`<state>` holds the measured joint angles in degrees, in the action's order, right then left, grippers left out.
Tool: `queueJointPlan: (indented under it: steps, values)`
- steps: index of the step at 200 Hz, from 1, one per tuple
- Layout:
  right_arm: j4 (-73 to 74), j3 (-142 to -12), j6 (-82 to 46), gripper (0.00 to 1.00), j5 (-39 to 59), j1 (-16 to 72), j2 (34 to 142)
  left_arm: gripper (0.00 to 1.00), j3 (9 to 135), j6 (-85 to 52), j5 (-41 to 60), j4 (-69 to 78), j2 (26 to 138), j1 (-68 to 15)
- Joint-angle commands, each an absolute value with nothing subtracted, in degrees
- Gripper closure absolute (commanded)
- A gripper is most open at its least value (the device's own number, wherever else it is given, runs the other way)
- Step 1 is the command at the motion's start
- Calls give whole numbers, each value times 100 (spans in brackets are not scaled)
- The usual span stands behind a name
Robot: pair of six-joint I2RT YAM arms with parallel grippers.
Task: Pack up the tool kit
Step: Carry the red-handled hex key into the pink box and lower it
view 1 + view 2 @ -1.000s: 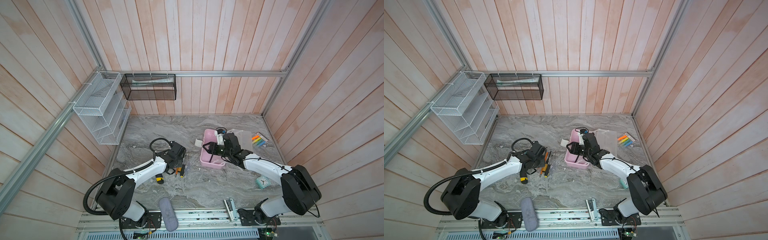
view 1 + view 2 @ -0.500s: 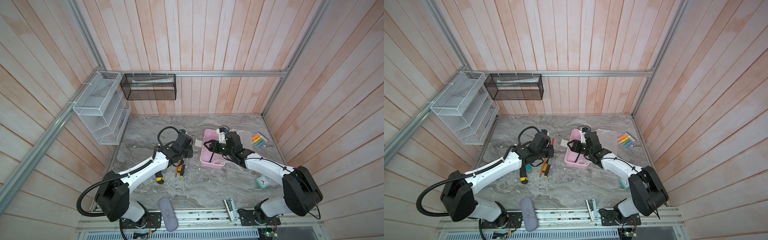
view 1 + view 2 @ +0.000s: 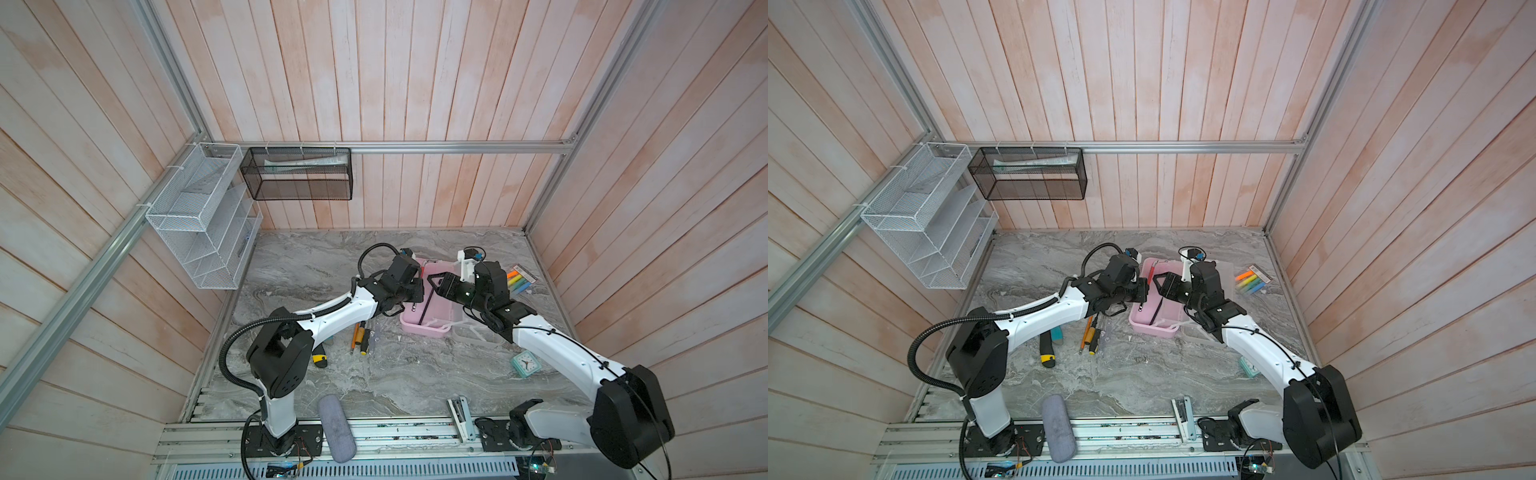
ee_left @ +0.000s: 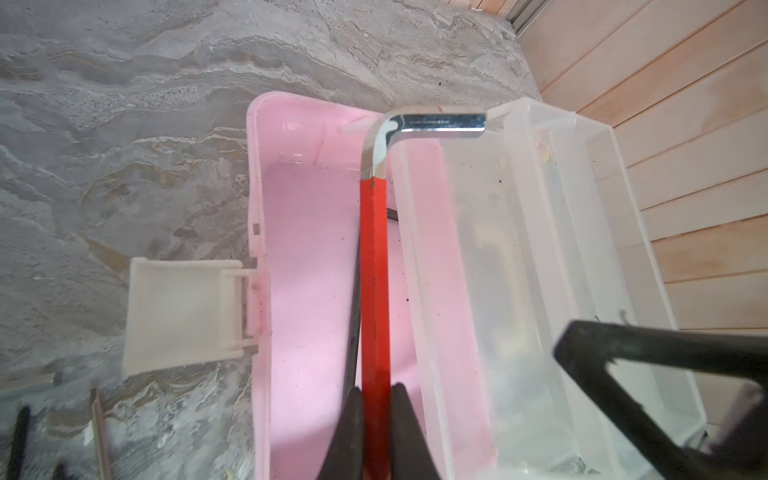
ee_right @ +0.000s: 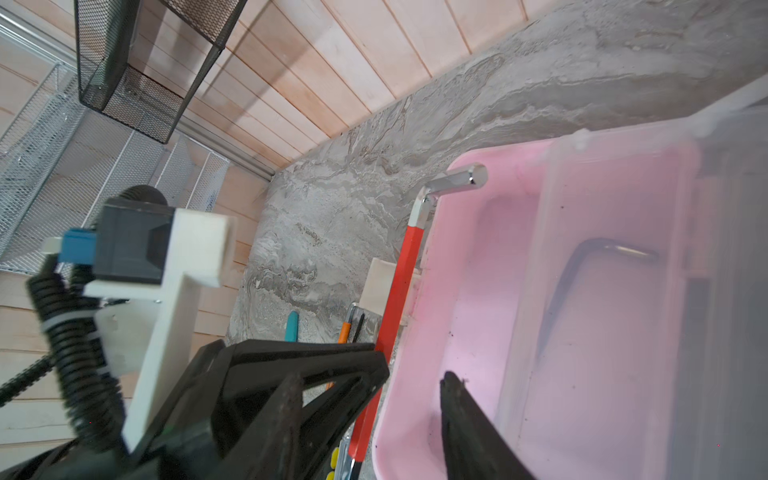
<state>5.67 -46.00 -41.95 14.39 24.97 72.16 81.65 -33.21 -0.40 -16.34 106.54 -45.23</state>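
Left wrist view: left gripper pinches a red-sleeved hex key, jaws pressed tight on its long arm, chrome bent end above the pink box. 1 black hex key lies inside the box. Right gripper is over the box next to its frosted lid; spread or clamped, cannot tell. Screwdrivers lie on the table just beside the box.

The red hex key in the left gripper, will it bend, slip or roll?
Probably stiff: the red hex key runs straight from the left gripper. Its L-bend and flat sides should stop rolling. Pinched far from the bend, it may pivot.
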Motion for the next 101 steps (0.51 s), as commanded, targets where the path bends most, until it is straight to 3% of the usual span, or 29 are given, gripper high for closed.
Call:
queueJointPlan:
  steps: [1,101]
  values:
    - [408,-4409,-4165,47,1331,2375,7060,100,8419,-3349,-7,-1353,10922,-4522]
    - [496,-4192,-4148,47,1386,2272,6935,100,8066,-3708,-26,-1082,11553,-4508]
